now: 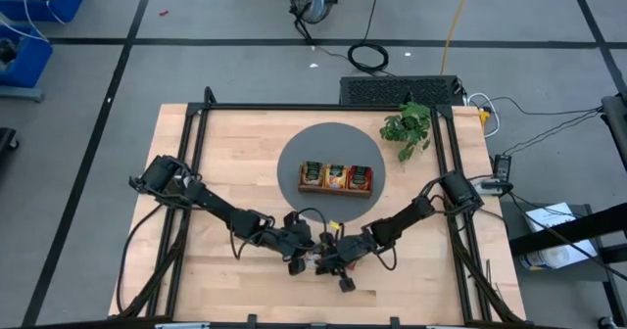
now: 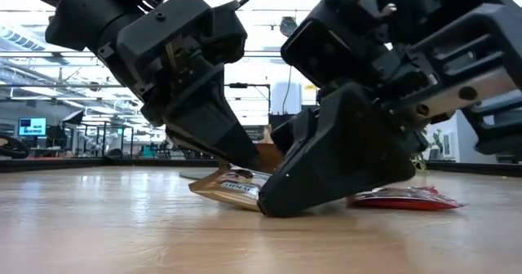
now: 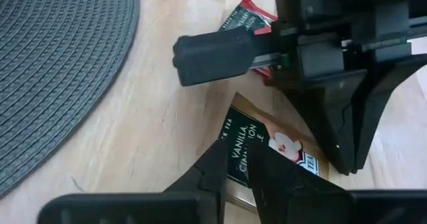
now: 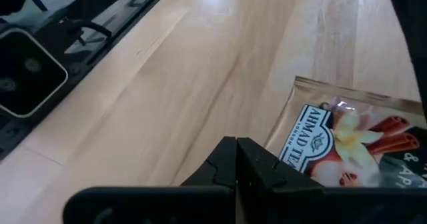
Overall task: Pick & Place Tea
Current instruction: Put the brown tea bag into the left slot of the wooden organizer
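Observation:
A cream tea sachet (image 3: pixel 280 147) with a dark green top lies on the wood near the table's front middle, tilted in the low view (image 2: pixel 224 188), its lower edge on the table. My left gripper (image 3: pixel 239 167) is part open around it. My right gripper (image 4: pixel 237 159) is shut beside the same sachet (image 4: pixel 347 144), tips down at the table (image 2: pixel 269 207). A red sachet (image 2: pixel 408 199) lies flat behind the right gripper (image 3: pixel 248 16). The brown tray (image 1: pixel 336 193) stands on a grey round mat (image 1: pixel 294 148) with sachets in its compartments. My left gripper has the cream sachet's dark green end (image 3: pixel 241 144) between its two fingers, coming slanting down from the table's left. The sachet is tilted, with its lower edge on the table. My right gripper's shut fingertips (image 4: pixel 263 165) stand at the sachet's corner (image 4: pixel 285 154); I cannot tell whether they touch it.
A small green plant (image 1: pixel 407 125) stands at the far right of the table. Black frame rails (image 1: pixel 196 153) run along the table's left, right and far sides. Bare wood (image 1: pixel 235 280) lies near the front edge on both sides of the grippers.

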Available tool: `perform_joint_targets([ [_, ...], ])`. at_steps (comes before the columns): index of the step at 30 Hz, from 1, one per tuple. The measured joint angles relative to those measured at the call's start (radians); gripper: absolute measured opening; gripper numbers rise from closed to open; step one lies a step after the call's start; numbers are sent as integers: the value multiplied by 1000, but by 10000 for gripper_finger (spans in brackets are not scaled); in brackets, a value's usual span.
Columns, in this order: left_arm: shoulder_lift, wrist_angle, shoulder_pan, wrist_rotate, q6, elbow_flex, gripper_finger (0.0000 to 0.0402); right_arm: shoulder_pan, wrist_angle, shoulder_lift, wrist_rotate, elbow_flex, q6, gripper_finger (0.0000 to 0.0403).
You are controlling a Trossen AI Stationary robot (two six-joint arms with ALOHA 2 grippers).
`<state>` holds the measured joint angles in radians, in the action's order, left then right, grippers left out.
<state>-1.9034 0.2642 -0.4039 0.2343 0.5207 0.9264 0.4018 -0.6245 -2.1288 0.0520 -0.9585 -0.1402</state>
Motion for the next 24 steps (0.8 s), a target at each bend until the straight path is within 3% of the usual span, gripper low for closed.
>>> perform_joint_targets([
  [4, 15, -11, 10, -4, -11, 0, 89, -3, 28, -1, 1, 5, -12, 0],
  [9, 68, -71, 28, -3, 3, 1, 153, -3, 63, -2, 5, 6, -17, 0],
  [17, 107, -209, 71, -47, 195, 1, 267, -3, 96, -4, 1, 7, -16, 0],
  [24, 86, -198, 91, -92, 255, 1, 302, -3, 117, -5, 1, 8, -13, 0],
])
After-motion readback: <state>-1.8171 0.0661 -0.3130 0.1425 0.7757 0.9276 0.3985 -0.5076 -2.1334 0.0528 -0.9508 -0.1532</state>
